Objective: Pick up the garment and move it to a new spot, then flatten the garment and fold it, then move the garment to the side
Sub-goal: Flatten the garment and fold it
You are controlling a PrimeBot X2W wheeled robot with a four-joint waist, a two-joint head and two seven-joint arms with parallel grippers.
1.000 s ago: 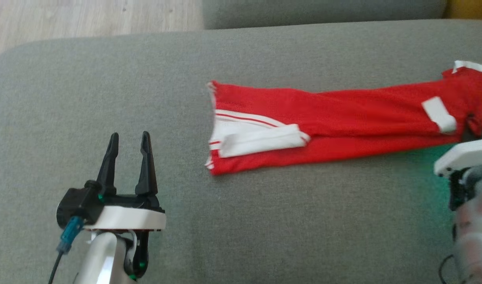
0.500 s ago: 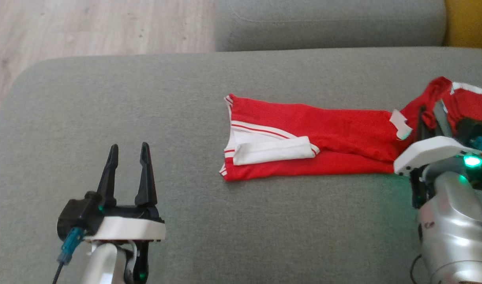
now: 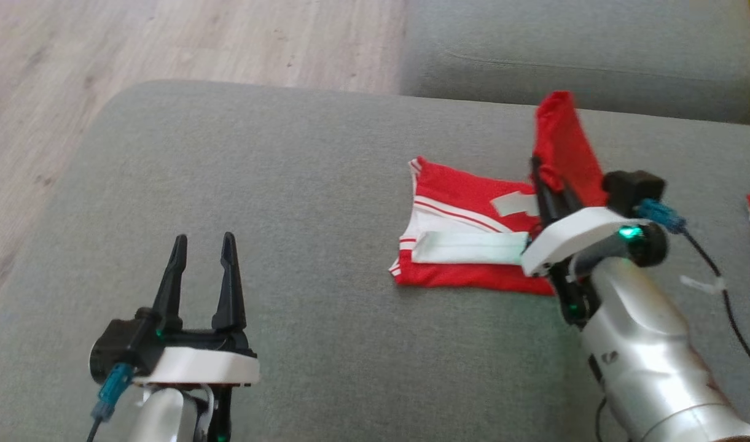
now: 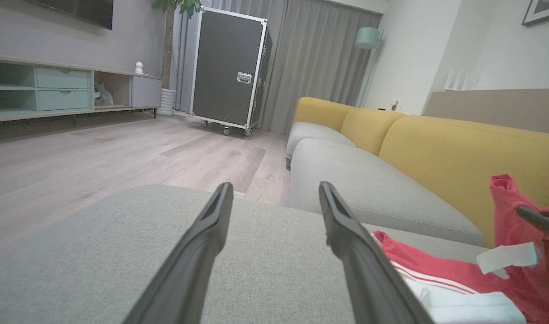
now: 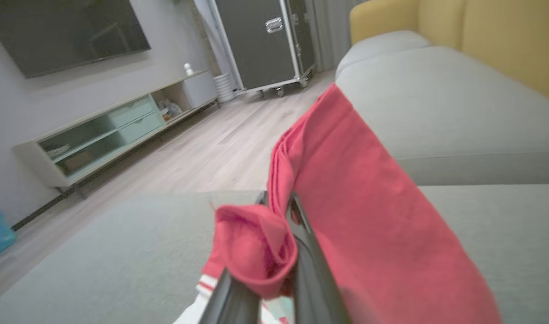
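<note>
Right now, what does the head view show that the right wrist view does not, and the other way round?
Head view: the open left pincer and the right arm's silver forearm. Right wrist view: a dark wall television, a pale low cabinet, a black wheeled case. Both: the red fabric garment, one fold lifted in the shut right pincer, the grey fabric sofa cushion and the pale wooden floor.

Grey sofa seat (image 3: 289, 184), yellow backrests (image 4: 458, 148), pale wood floor (image 4: 99, 153), black wheeled case (image 4: 227, 67) (by grey curtains (image 4: 310, 58))
</note>
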